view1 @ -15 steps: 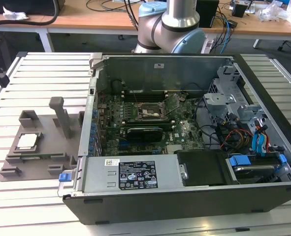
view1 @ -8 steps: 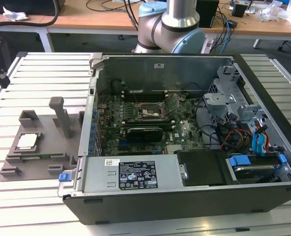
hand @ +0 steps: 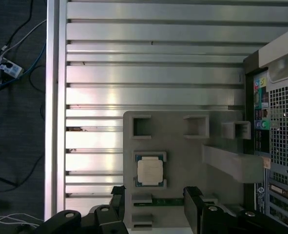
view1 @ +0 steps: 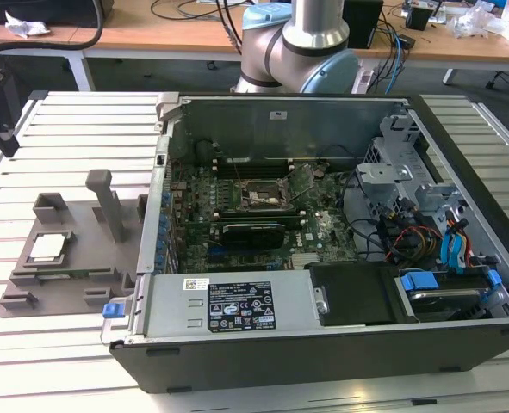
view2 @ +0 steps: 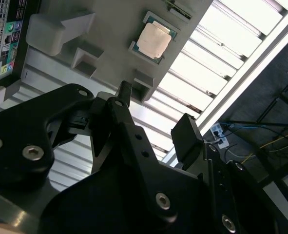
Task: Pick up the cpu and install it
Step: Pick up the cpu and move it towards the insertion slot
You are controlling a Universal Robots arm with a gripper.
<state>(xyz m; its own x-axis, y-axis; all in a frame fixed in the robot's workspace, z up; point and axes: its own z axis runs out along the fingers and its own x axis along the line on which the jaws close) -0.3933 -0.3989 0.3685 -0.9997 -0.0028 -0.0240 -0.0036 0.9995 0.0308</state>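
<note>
We show the cpu (view1: 47,247) lying flat, silvery top up, in a square recess of the grey tray (view1: 73,277), which sits on the slatted table (view1: 65,120) toward the exterior view's left of the open computer case (view1: 323,353). The chip is square, so we assign it no long axis. Its edges run parallel to the tray's edges.

In both wrist views the gripper (hand: 156,197) hangs above the tray with its jaws part open. The cpu (hand: 149,172) lies apart from the fingertips (hand: 118,194), in line with the gap between them.

Inside the case, the motherboard socket (view1: 258,198) sits near the middle of the board. A black printed label (view1: 239,307) covers part of the case's near metal panel, and we cannot read its text. The chip's top shows us no legible marking.
</note>
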